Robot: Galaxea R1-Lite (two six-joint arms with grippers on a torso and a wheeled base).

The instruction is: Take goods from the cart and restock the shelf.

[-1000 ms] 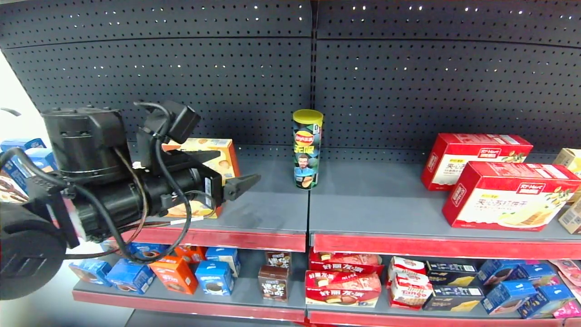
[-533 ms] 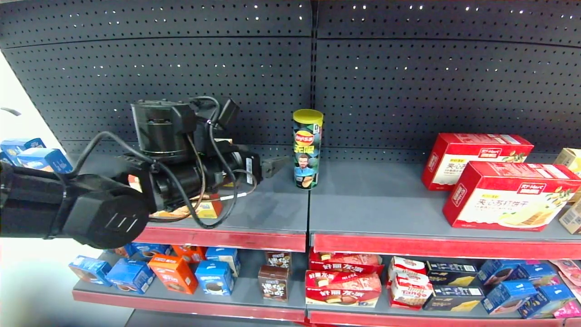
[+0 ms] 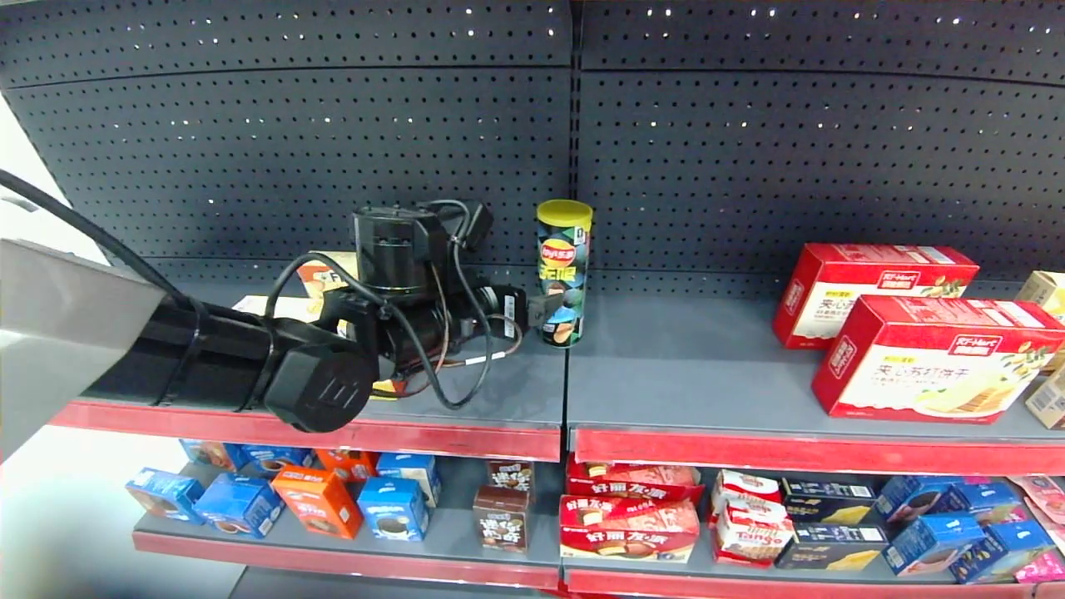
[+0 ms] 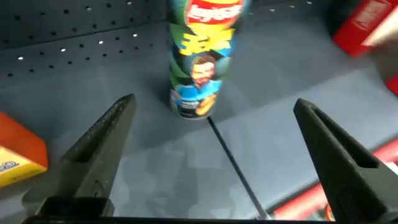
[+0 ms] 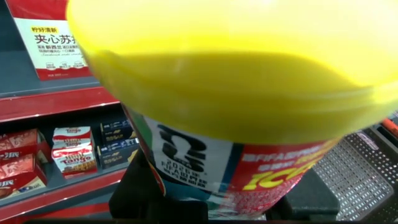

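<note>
Left wrist view: left gripper [image 4: 214, 104] jaws spread wide, holding nothing. The standing can [image 4: 198, 62] is upright in line with the gap, and neither finger touches it (its base sits by the seam between shelf boards). An orange box [image 4: 18, 155] lies outside one finger.

Right wrist view: right gripper [image 5: 230, 202] jaws clamped on the lower body of a second can [image 5: 249, 87], yellow lid toward the camera.

Head view: grey shelf [image 3: 666, 374] with a red front edge and pegboard [image 3: 333, 141] behind. Red boxes [image 3: 932, 358] sit well right of the left jaws.
</note>
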